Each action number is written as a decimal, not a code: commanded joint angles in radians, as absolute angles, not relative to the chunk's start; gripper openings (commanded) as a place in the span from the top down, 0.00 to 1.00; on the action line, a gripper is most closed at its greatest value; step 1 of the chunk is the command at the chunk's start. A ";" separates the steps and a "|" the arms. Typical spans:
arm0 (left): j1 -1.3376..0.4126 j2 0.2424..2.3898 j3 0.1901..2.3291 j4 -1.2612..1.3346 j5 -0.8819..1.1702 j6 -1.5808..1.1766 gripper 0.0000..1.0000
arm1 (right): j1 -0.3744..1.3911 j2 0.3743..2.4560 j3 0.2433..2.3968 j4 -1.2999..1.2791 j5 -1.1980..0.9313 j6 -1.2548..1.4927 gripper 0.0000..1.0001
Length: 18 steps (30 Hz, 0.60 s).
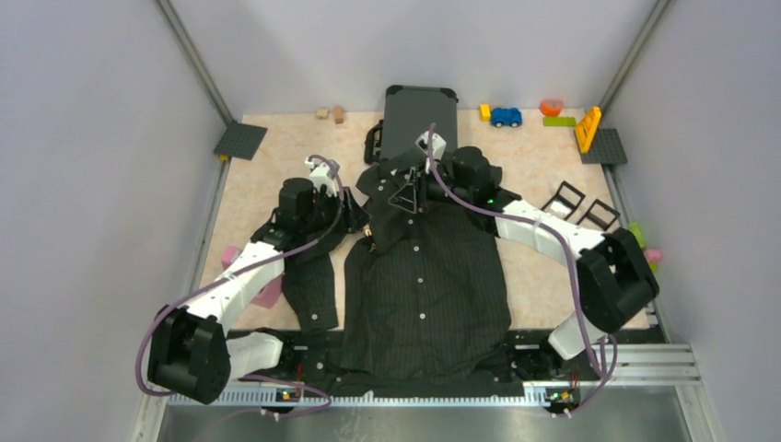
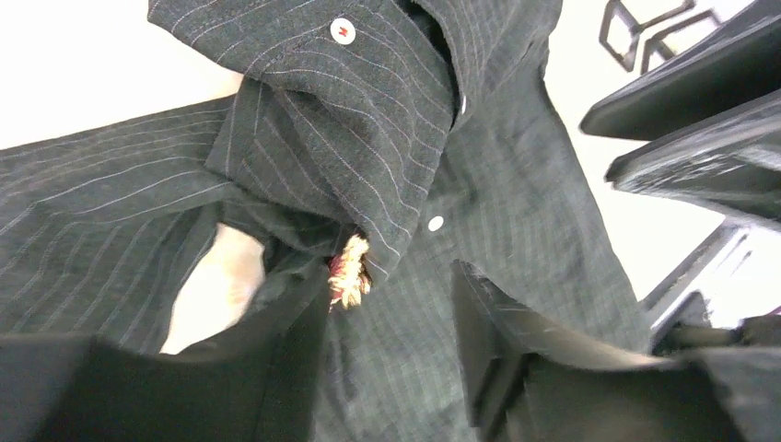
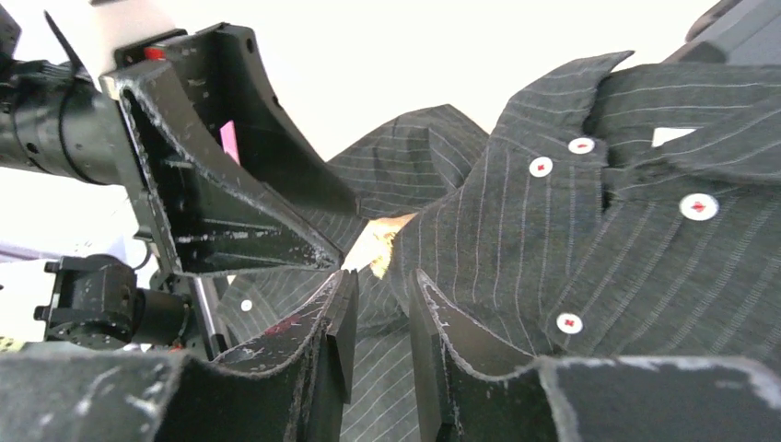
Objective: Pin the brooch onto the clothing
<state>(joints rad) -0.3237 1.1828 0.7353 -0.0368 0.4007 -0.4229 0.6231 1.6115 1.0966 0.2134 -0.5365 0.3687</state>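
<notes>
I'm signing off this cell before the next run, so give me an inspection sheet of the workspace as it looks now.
Surface: mottled beige tabletop.
Job's things: black pinstriped shirt lies flat, collar toward the far edge; gold-and-red brooch peeks from under a fold near the collar; whether it is pinned cannot be told.
Clutter: dark suitcase, blue toy car, yellow brick, grey baseplate along the far edge.
Grippers: left gripper open near the brooch; right gripper jaws slightly apart, nothing between them.
Cables: purple cable along each arm.
Surroundings: grey walls, metal corner posts.
</notes>
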 commanded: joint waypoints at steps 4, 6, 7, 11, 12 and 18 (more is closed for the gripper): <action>-0.324 1.075 0.789 -0.156 0.257 -0.422 0.15 | 0.617 1.374 1.022 0.126 -0.367 0.283 0.67; -0.319 1.028 0.783 -0.176 0.191 -0.415 0.10 | 0.617 1.325 1.015 0.076 -0.320 0.264 0.65; -0.315 1.014 0.778 -0.183 0.153 -0.420 0.09 | 0.617 1.297 1.015 0.049 -0.299 0.251 0.65; -0.252 1.047 0.775 -0.240 0.043 -0.478 0.06 | 0.617 1.231 1.009 -0.065 -0.158 0.242 0.64; -0.235 1.075 0.777 -0.250 0.040 -0.500 0.06 | 0.617 1.217 1.009 -0.092 -0.120 0.243 0.63; -0.197 1.215 0.780 -0.163 0.062 -0.579 0.07 | 0.617 1.169 1.003 -0.210 0.101 0.252 0.56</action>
<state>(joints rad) -0.2039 1.1553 0.7578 -0.2096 0.0879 -0.5198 0.6231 1.2079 1.0092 -0.1040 -0.0868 0.2615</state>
